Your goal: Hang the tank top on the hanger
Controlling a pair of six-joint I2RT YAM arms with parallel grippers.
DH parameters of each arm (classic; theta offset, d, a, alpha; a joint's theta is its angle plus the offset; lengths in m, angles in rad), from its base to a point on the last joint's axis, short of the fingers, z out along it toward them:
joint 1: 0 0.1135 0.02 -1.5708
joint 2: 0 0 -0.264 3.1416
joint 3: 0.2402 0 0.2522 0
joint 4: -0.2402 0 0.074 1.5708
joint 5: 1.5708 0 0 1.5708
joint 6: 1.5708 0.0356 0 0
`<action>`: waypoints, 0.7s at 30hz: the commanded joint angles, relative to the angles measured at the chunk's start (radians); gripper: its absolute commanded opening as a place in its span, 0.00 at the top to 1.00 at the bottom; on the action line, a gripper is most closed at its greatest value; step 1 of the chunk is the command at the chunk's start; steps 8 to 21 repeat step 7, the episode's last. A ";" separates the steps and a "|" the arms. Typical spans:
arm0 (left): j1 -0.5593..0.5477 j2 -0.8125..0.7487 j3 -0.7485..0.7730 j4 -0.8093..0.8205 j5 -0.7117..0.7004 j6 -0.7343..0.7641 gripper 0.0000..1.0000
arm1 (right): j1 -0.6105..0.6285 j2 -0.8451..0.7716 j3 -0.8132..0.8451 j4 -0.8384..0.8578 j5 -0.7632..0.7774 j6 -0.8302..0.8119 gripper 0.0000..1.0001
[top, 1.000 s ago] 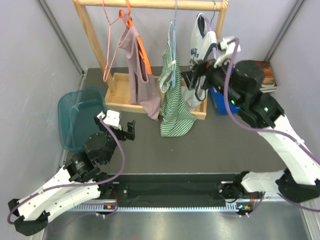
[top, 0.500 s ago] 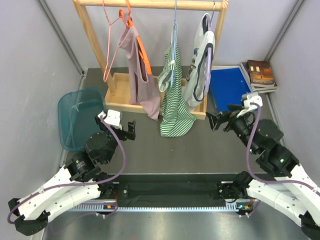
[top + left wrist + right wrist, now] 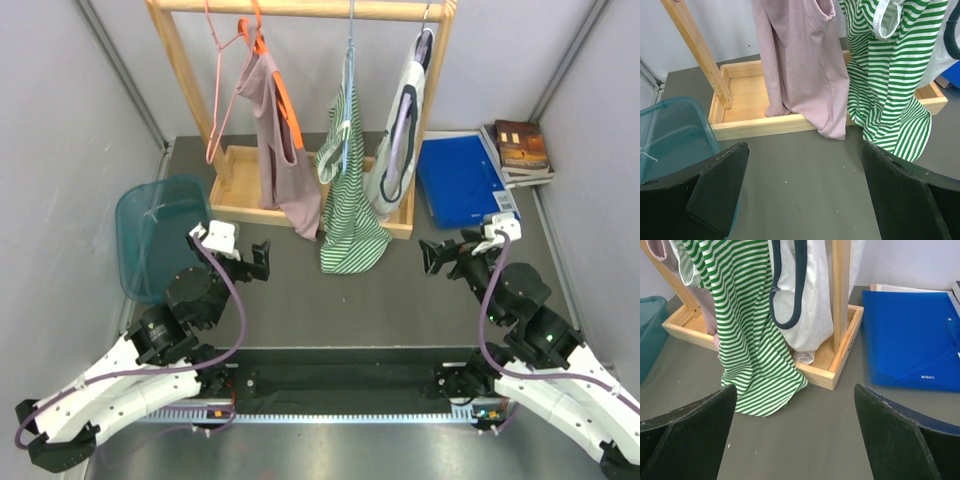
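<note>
tank top [image 3: 350, 215] on the hanger [image 3: 350, 35]; left tool [image 3: 804, 150] and right tool [image 3: 795, 390] both apart, empty

I see three tops [image 3: 278, 160] [image 3: 352, 215] [image 3: 400, 150], four hangers [image 3: 214, 95] [image 3: 287, 100] [image 3: 349, 45] [image 3: 427, 14], one wooden rack [image 3: 240, 195], one teal bin [image 3: 160, 235], one blue folder [image 3: 460, 180] and my two grippers [image 3: 255, 262] [image 3: 438, 255].

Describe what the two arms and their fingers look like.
Both arms have white shells and black joints: left arm, right arm. A purple cable loops along each. A white block sits at each wrist. The fingers are matte black wedges.
</note>
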 commanded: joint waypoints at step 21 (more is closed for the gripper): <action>0.003 0.009 0.020 0.043 0.006 -0.015 0.01 | -0.008 -0.013 -0.009 0.068 0.029 0.008 0.00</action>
